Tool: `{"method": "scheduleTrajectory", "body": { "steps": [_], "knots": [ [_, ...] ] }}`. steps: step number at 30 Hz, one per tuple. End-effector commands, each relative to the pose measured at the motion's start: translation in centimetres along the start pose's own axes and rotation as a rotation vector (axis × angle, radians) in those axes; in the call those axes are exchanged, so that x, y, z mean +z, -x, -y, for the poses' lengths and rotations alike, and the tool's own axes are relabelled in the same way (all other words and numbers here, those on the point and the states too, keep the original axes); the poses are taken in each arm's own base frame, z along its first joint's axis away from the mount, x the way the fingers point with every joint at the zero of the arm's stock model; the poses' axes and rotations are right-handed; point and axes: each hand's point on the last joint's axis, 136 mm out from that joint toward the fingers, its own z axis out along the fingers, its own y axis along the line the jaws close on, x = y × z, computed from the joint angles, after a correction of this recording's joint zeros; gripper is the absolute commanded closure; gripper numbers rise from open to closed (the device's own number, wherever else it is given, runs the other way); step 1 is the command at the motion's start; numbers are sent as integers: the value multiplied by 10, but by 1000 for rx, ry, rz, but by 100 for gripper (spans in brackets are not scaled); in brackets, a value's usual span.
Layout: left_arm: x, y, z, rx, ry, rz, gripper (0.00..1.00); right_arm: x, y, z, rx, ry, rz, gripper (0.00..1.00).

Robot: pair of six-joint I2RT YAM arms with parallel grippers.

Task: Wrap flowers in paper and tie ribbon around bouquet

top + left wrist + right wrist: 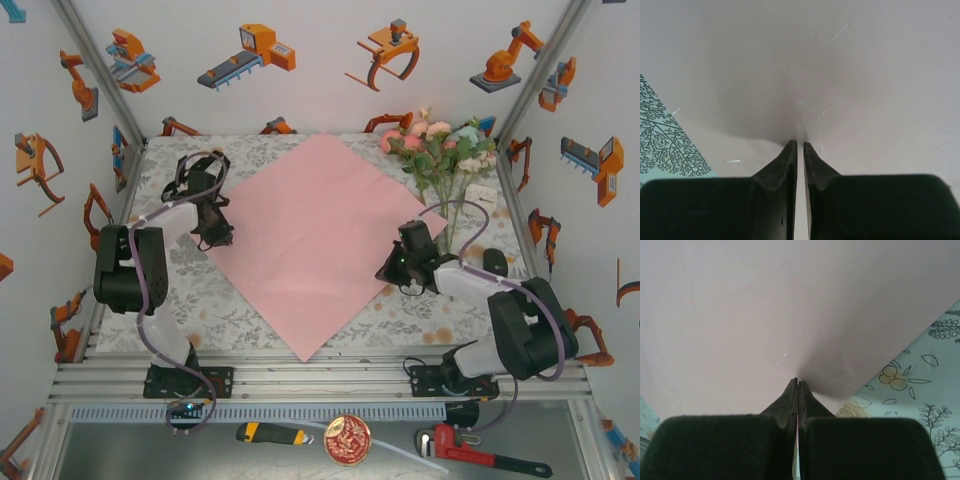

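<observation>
The paper (310, 235) lies flat with its pale pink face up, set as a diamond in the middle of the table. At its left corner is my left gripper (215, 238), tips down on the sheet. In the left wrist view the left gripper (800, 144) stands open by a narrow slit over the paper (840, 75), which puckers at the tips. My right gripper (392, 268) is at the paper's right corner. In the right wrist view the right gripper (798, 381) is shut over the flat paper (740, 315). The flowers (440, 150) lie at the back right, stems towards the near side. The ribbon is at the back left, partly behind my left gripper.
The grey floral tablecloth (250, 320) covers the table between white side walls. A small white card (483, 195) lies beside the stems. On the shelf below the near rail sit a utility knife (270, 433), a round tin (347, 440) and a red pipe wrench (480, 455).
</observation>
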Motion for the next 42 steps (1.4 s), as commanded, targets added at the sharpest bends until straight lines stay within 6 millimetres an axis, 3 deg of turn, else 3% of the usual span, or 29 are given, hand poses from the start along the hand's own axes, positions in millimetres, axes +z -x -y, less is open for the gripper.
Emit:
{"method": "scheduleTrajectory", "body": {
  "steps": [1,3,6,10,12,15,18,20,26,34,38,42],
  "knots": [
    [-11,-10,-1,3,-30,-26,79,-26,33,-15,-61,-27,96,100],
    [-31,-10,7,-10,-91,-5,69,-44,58,-18,-110,-68,168,100],
    [-78,-12,22,-21,-207,53,52,-72,108,-6,-143,-163,307,84],
    [-153,-44,70,125,-437,132,35,-90,177,25,-157,-294,409,70],
    [-186,-67,90,247,-532,145,29,-91,207,37,-175,-343,416,67],
    [-237,-99,103,401,-667,146,22,-77,243,56,-219,-422,379,62],
    [-279,-115,96,547,-724,178,15,-55,269,70,-249,-475,319,59],
    [-295,-115,82,633,-695,237,13,-41,282,74,-277,-491,288,58],
    [-306,-115,64,799,-668,408,9,1,306,82,-346,-522,227,60],
    [-279,-114,58,808,-601,381,8,42,316,94,-359,-535,149,64],
    [-276,-114,57,800,-590,374,8,51,318,97,-370,-540,126,78],
    [-277,-110,53,782,-584,392,8,37,326,94,-422,-580,132,92]
  ]
}}
